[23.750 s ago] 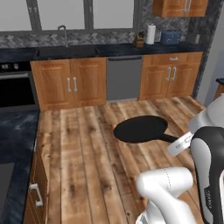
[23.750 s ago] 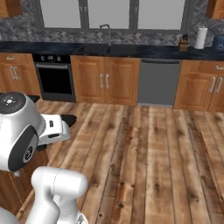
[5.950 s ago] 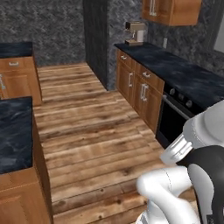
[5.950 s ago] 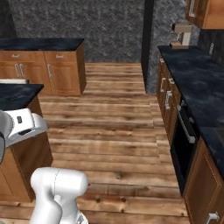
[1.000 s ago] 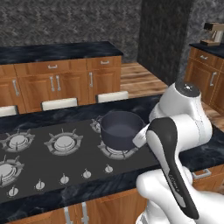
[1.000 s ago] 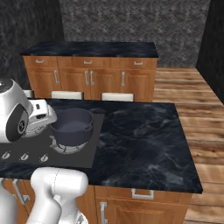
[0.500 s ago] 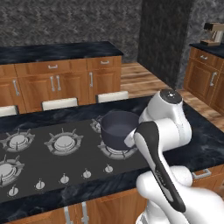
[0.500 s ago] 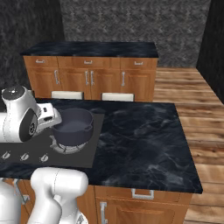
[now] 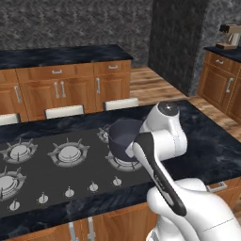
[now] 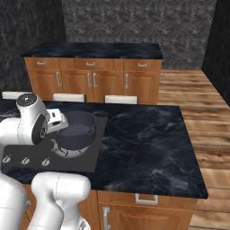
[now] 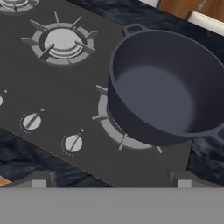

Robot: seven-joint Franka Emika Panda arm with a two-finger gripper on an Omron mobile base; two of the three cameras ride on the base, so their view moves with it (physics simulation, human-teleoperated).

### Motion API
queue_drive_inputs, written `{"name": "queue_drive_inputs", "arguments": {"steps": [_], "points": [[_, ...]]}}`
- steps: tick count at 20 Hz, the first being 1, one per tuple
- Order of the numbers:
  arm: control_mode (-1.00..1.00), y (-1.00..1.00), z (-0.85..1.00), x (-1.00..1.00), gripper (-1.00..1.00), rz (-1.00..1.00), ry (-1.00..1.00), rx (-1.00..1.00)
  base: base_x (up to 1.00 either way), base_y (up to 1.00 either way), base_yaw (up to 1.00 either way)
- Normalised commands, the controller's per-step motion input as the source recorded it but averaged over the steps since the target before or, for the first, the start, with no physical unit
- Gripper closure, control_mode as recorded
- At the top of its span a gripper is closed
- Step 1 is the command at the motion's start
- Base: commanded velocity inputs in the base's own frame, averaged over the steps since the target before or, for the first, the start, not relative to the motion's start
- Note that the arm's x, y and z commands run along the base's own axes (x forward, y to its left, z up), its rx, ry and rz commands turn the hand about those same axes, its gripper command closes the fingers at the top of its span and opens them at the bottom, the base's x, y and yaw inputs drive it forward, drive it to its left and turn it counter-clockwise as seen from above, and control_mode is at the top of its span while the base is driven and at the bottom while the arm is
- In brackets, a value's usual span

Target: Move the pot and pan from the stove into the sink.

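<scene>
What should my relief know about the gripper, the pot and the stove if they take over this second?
Gripper: open, holding nothing, poised above the near edge of the stove, fingertips short of the pot.
Pot: empty, upright on a burner at the right end of the stove, also seen in the right base view. One small loop handle shows on its far rim.
Pan and sink: I cannot place either from here.
Done: arm brought up to the pot. By the current views, no pan sits on the stove.
Left: grasp the pot, probably by its rim or a handle, and carry it to the sink.
</scene>
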Motion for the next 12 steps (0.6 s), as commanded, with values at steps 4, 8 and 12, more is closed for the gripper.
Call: {"name": "queue_drive_inputs", "arguments": {"steps": [4,8,12], "points": [[-1.0,0.21,-0.43,0.41,-1.0,0.0,0.01,0.0,0.0,0.0,0.0],[-1.0,0.19,-0.4,0.38,-1.0,0.0,0.0,-0.02,0.0,0.0,0.0],[-1.0,0.21,-0.41,0.32,-1.0,0.0,0.0,-0.05,0.0,0.0,0.0]]}}
